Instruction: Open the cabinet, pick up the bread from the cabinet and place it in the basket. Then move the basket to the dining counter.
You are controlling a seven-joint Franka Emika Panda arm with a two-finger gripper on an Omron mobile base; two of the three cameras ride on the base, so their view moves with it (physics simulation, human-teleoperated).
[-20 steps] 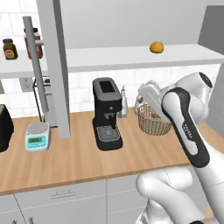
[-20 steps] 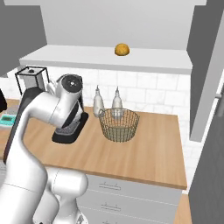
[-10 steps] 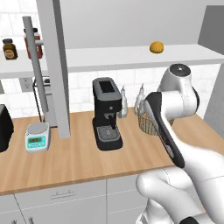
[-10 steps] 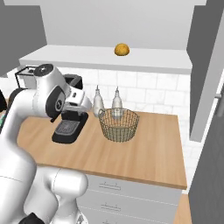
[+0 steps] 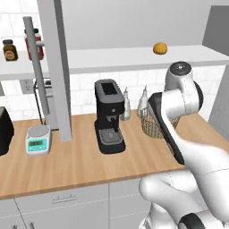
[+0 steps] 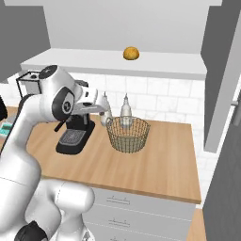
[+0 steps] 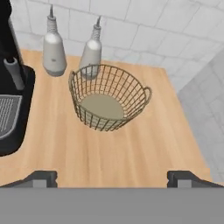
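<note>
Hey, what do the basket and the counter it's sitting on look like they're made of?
The basket looks like thin tan-bronze metal wire: an open mesh you can see through, with a solid disc at the bottom. The counter looks like light wood with a matte finish, going by its warm tone and faint grain; in a rendered scene it may equally be laminate.

Pretty standard kitchen around me: white tile wall [image 6: 155, 101] at the back, light-wood counter [image 5: 80, 161] running under it, grey drawers [image 6: 136, 212] with short handles below. A black coffee machine [image 5: 108, 116] sits near a small scale [image 5: 38, 139], two grey bottles [image 7: 72, 48] by the tiles, jars [image 5: 22, 47] up left.
</note>
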